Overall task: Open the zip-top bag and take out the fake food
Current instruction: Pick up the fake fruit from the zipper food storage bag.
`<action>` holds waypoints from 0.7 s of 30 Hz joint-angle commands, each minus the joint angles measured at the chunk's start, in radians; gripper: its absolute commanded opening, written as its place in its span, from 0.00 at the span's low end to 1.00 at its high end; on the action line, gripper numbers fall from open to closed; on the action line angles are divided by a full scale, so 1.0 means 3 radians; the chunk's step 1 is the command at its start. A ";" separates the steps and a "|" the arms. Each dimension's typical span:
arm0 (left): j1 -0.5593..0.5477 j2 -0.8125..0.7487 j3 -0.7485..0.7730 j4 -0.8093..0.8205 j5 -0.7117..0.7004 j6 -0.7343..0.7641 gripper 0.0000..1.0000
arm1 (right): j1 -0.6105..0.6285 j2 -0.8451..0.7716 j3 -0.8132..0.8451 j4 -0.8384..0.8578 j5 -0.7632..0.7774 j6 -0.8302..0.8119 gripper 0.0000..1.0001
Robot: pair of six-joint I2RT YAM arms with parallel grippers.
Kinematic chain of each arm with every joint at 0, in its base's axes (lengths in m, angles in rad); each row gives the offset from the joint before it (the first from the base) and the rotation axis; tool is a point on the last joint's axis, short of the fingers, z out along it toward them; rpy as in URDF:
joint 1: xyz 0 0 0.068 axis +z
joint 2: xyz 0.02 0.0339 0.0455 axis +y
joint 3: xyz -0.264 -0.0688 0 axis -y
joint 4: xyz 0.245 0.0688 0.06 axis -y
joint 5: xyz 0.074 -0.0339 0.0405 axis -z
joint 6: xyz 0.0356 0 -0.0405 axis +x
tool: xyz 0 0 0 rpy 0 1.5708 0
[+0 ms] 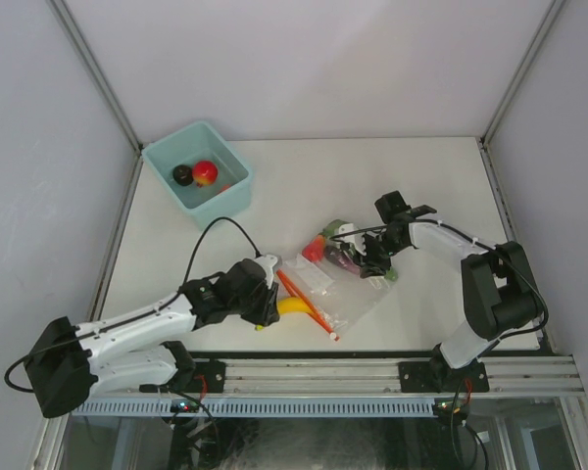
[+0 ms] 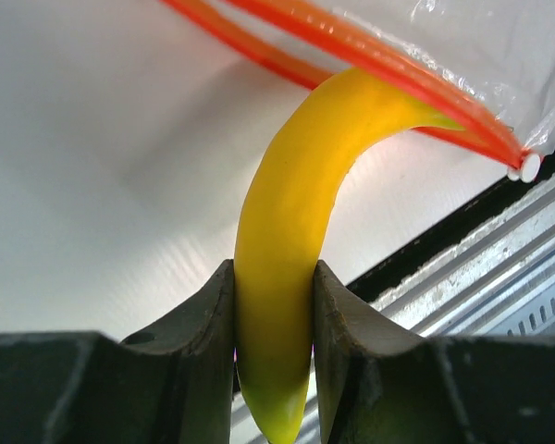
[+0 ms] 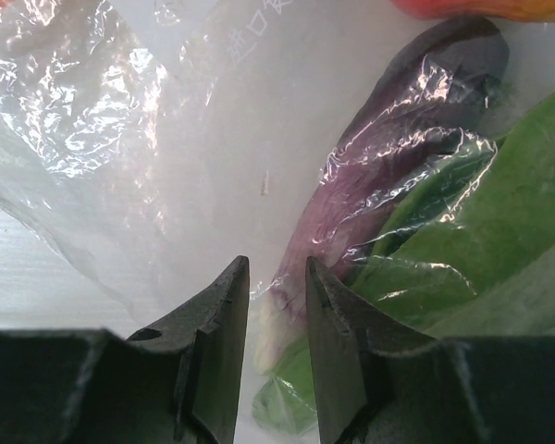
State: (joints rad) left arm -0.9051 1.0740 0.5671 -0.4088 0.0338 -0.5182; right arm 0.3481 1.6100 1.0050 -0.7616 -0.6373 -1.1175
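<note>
The clear zip-top bag (image 1: pixel 325 286) lies at the table's middle, its orange zip strip (image 1: pixel 309 305) toward the front. My left gripper (image 1: pixel 271 311) is shut on the yellow banana (image 1: pixel 296 305) at the bag's mouth. In the left wrist view the fingers (image 2: pixel 273 277) clamp the banana (image 2: pixel 296 203), whose far end lies under the zip strip (image 2: pixel 398 65). My right gripper (image 1: pixel 376 262) is at the bag's far end (image 3: pixel 120 120), part open (image 3: pixel 276 268). Inside lie a purple eggplant (image 3: pixel 398 157), green pieces (image 3: pixel 499 213) and a red piece (image 1: pixel 314 249).
A teal bin (image 1: pixel 230 196) stands at the back left, holding a red apple (image 1: pixel 206 172) and a dark round piece (image 1: pixel 182 175). A metal rail (image 1: pixel 323 377) runs along the table's front edge, close in front of the banana. Grey walls enclose the table.
</note>
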 commanded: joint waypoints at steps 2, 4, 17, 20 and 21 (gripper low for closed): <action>0.0033 -0.0325 0.0214 -0.0622 0.0019 -0.0177 0.00 | -0.0012 -0.0118 0.0101 0.0016 -0.0098 0.0029 0.31; 0.0044 -0.0396 0.0265 -0.0797 -0.0003 -0.0180 0.00 | -0.0010 -0.0120 0.0101 0.0014 -0.0099 0.0030 0.31; 0.0215 -0.0780 0.0719 -0.1665 -0.0481 -0.0047 0.00 | -0.0011 -0.0149 0.0101 0.0020 -0.0113 0.0041 0.31; 0.0321 -0.0899 0.0791 -0.1672 -0.0546 -0.0046 0.00 | -0.0015 -0.0163 0.0100 0.0014 -0.0138 0.0044 0.31; 0.0371 -0.0940 0.0809 -0.1655 -0.0561 -0.0038 0.00 | -0.0015 -0.0170 0.0103 0.0013 -0.0145 0.0046 0.31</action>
State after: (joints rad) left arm -0.8345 0.8387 0.7368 -0.8860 -0.0856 -0.5465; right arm 0.3473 1.5986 1.0050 -0.7616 -0.6445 -1.1172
